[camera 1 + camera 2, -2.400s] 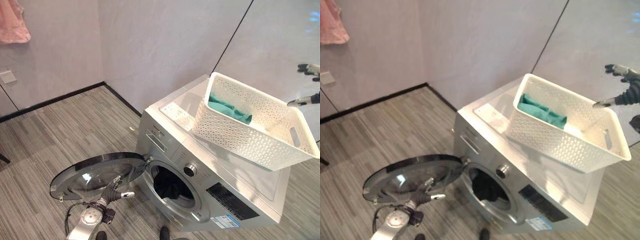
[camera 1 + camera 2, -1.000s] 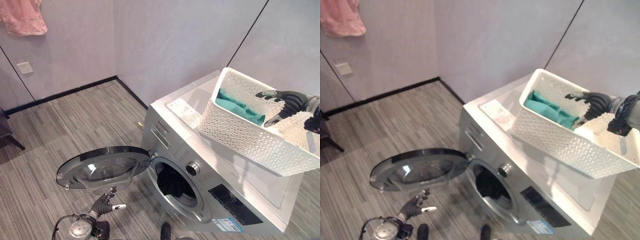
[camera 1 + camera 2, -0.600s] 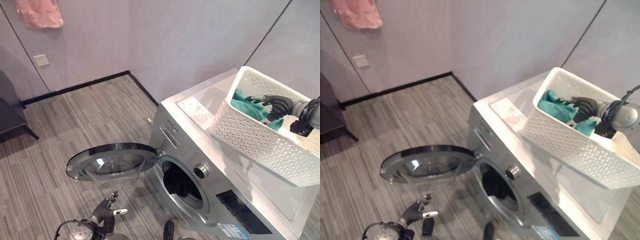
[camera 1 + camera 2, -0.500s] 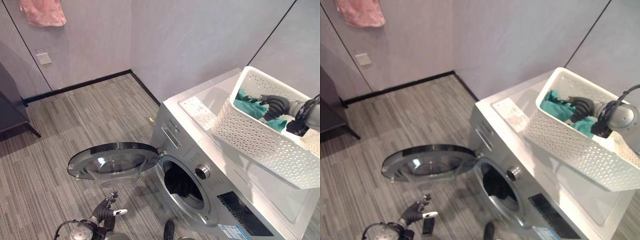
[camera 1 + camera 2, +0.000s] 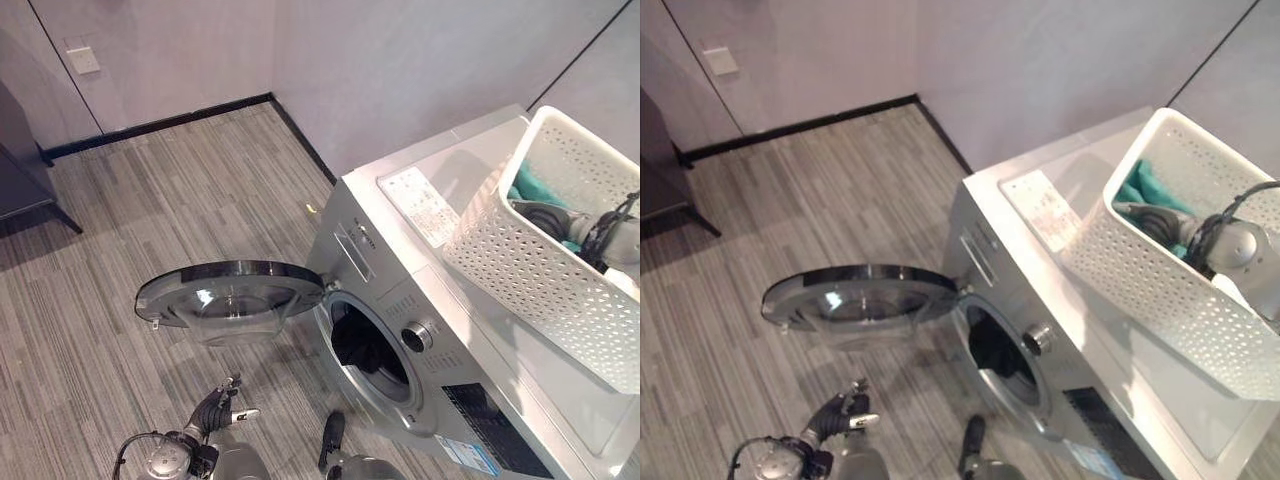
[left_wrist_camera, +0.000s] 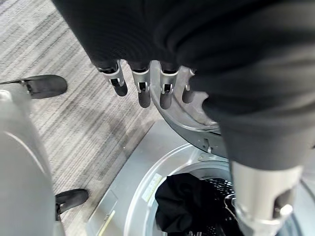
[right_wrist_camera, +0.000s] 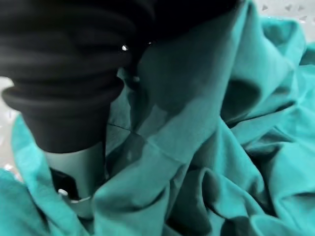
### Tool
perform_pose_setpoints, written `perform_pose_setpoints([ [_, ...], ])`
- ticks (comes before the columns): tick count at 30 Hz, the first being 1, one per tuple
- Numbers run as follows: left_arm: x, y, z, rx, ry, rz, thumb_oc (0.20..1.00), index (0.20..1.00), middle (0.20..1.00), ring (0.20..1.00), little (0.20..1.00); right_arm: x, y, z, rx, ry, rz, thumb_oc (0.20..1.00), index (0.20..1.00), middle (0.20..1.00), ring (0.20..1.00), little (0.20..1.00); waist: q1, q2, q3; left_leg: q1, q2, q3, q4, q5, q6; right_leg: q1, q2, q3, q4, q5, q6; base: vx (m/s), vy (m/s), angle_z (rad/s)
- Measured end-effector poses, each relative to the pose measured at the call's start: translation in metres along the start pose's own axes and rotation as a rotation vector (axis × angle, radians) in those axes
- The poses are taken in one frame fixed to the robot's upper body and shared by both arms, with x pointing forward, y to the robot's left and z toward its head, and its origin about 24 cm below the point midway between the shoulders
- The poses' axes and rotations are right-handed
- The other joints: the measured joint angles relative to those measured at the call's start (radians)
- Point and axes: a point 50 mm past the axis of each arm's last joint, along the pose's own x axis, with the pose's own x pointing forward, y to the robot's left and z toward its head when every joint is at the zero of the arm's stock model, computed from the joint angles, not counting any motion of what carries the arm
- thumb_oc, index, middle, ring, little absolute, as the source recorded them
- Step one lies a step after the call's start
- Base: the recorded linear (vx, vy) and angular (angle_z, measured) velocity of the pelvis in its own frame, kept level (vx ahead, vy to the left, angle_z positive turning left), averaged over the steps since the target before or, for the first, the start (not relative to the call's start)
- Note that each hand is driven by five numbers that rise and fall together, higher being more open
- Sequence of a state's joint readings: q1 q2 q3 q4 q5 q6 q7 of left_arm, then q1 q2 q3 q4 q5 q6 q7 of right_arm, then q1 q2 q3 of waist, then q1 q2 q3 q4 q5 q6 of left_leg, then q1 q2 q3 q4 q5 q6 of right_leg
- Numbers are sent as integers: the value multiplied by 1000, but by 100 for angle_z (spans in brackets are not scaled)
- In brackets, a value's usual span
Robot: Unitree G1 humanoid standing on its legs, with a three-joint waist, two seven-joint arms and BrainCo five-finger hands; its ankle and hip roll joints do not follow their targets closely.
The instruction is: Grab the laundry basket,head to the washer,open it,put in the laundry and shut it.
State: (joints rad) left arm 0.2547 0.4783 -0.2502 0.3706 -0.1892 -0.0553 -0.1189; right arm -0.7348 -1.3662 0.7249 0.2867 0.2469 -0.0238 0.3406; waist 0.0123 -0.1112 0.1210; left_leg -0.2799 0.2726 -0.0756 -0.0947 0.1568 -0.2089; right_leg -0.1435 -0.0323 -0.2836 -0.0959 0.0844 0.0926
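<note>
- A white perforated laundry basket (image 5: 545, 290) sits on the top of the silver washer (image 5: 440, 300), toward the top's far right corner, all of it set back from the washer's front edge.
- The right hand (image 5: 1145, 222) is plunged inside the basket, pressed into a teal garment (image 7: 231, 147) bunched against the basket's far wall; in the right wrist view the cloth folds around the dark ribbed cover and hides the fingers, so whether they grip it cannot be told.
- The washer door (image 5: 232, 300) hangs fully open, swung out to the left of the drum opening (image 5: 365, 350), its glass face turned upward above the floor.
- A dark piece of clothing (image 6: 194, 201) already lies in the drum, just inside the rim.
- The left hand (image 5: 215, 410) hangs low in front of the machine, below the open door and apart from it, fingers (image 6: 142, 91) straight and relaxed, holding nothing.
- A printed label (image 5: 425, 203) lies on the washer top near its left edge, between the basket and that edge.
- The striped grey floor (image 5: 150, 200) runs back to a pale wall with a black skirting; a wall plate (image 5: 82, 58) is mounted there, and a dark piece of furniture (image 5: 20, 170) stands at the floor's far left edge.
</note>
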Motion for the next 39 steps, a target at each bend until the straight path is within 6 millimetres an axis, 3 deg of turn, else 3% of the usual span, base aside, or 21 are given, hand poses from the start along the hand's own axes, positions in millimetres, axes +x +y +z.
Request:
perform_pose_setpoints([
  [3, 0, 4, 2, 23, -3, 3, 1000, 1000, 1000, 1000, 1000, -1, 0, -4, 1, 16, 6, 1000, 1000, 1000, 1000, 1000, 5, 3, 6, -10, 0, -2, 0, 3, 0, -9, -1, -2, 0, -3, 1, -28, -3, 2],
  [4, 1, 4, 3, 24, -6, 5, 1000, 1000, 1000, 1000, 1000, 0, -2, -2, -3, 13, 4, 733, 733, 733, 733, 733, 4, 3, 6, -16, 0, -2, 0, 3, 1, -14, -1, -2, 0, -4, 2, -2, -8, -4],
  [5, 3, 6, 6, 31, -16, 12, 1000, 1000, 1000, 1000, 1000, 0, -7, 1, -9, 7, -3, 278, 278, 278, 278, 278, 3, 2, 5, -30, 0, -1, 0, 7, 3, -30, -1, -1, 0, 0, 1, 0, 0, 0],
  [6, 4, 6, 8, 31, -21, 12, 1000, 1000, 1000, 1000, 1000, -1, -9, 1, -7, 8, -10, 200, 200, 200, 200, 200, 2, 0, 5, -33, 0, -1, 0, 9, 3, -32, -1, -1, 0, 3, -2, 0, 0, 0],
  [11, 6, 2, 10, 39, -28, -5, 1000, 1000, 1000, 1000, 1000, 0, -20, 3, 3, 20, -46, 200, 200, 200, 200, 200, 13, -1, 4, -27, -1, 0, 0, 11, 0, -27, -2, 0, 0, 7, -2, 0, 0, 0],
  [18, 9, 6, 17, 37, -50, 7, 1000, 1000, 1000, 1000, 1000, -1, -14, 0, 15, 13, -41, 200, 200, 200, 200, 200, 11, -1, 3, 7, -2, 3, 0, 6, 3, 6, -3, 3, 0, 2, -1, 35, 8, 0],
  [23, 9, 11, 18, 22, -57, 41, 1000, 1000, 1000, 1000, 1000, -11, -27, -4, 80, -9, -161, 200, 200, 200, 200, 200, -4, -1, 4, 29, -3, 7, 0, 1, 7, 25, -5, 8, 3, 1, 0, 63, 8, -4],
  [27, 10, 15, 19, 13, -60, 62, 1000, 1000, 1000, 1000, 1000, -46, -86, -11, 161, -32, -553, 200, 200, 200, 200, 200, -21, -6, 1, 87, -4, 33, 0, -12, 11, 68, -9, 31, 7, -1, 2, 57, 23, -14],
  [32, 11, 18, 22, 7, -67, 77, 1000, 1000, 1000, 1000, 1000, -76, -122, -13, 110, 14, -783, 200, 200, 200, 200, 200, -33, -11, -9, 106, -3, 36, 0, -14, 11, 82, -10, 38, 1, -2, 2, 67, 26, -5],
  [35, 11, 22, 21, 10, -56, 99, 1000, 1000, 1000, 1000, 1000, -108, -162, 6, -41, 46, -1110, 200, 200, 200, 200, 200, -25, -10, -36, 140, -4, 39, -4, -23, 14, 115, -12, 38, -1, -12, 2, 30, 28, 1],
  [39, 9, 27, 18, 22, -41, 136, 1000, 1000, 1000, 1000, 1000, -129, -179, 19, -308, 141, -1365, 200, 200, 200, 200, 200, -19, -22, -65, 155, -7, 33, -4, -25, 15, 136, -12, 33, 0, -15, 3, 28, 34, 6],
])
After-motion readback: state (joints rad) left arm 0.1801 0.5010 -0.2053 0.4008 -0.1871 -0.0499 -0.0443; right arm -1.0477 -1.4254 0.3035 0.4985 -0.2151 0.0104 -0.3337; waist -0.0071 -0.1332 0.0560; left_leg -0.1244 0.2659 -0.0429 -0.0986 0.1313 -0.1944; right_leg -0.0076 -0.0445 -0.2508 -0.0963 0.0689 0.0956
